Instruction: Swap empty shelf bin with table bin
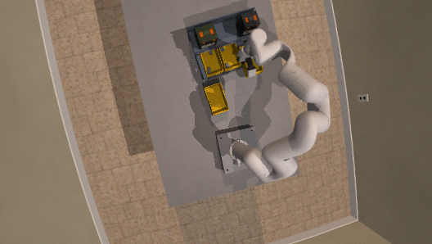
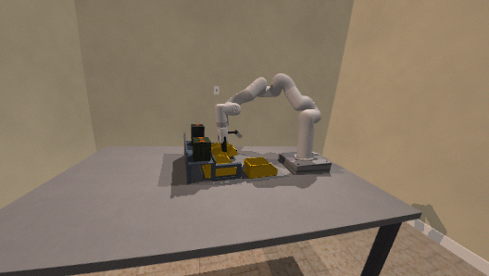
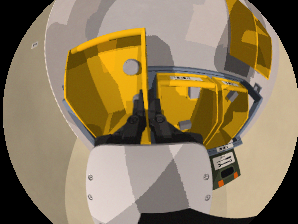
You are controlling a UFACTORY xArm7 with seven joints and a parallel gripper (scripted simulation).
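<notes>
Yellow open bin [image 1: 258, 70] [image 2: 228, 149] [image 3: 107, 62], the one with grey parts inside, is at the arm's claw [image 1: 244, 55] [image 2: 224, 149] [image 3: 147, 97] near one end of the blue-grey metal shelf [image 1: 222, 34] [image 2: 189, 172] [image 3: 175, 70], seen from above. A second yellow bin [image 1: 216, 98] [image 2: 260, 168] [image 3: 247, 42], showing nothing inside, sits on the grey table top [image 1: 164, 123] [image 2: 208, 208] [image 3: 195, 22], between the shelf and the white arm's base [image 1: 223, 164] [image 2: 319, 168]. Two more yellow bins with grey bits, an end one [image 1: 211, 62] [image 2: 225, 171] [image 3: 235, 110] and a middle one [image 1: 231, 56] [image 2: 223, 158] [image 3: 187, 107], sit side by side in the shelf. On the board behind stand a dark green box [image 1: 205, 36] [image 2: 202, 149] [image 3: 225, 167] and a black box [image 1: 248, 21] [image 2: 197, 131], both with orange marks.

From the side, the claw points down and the bin at it shows higher than the shelved ones; whether it touches the shelf, I can't tell. The second bin rests upright, base down.

At the wrist, the black fingers are closed on the bin's side wall, one inside, one outside, with a round grey part lying within.
</notes>
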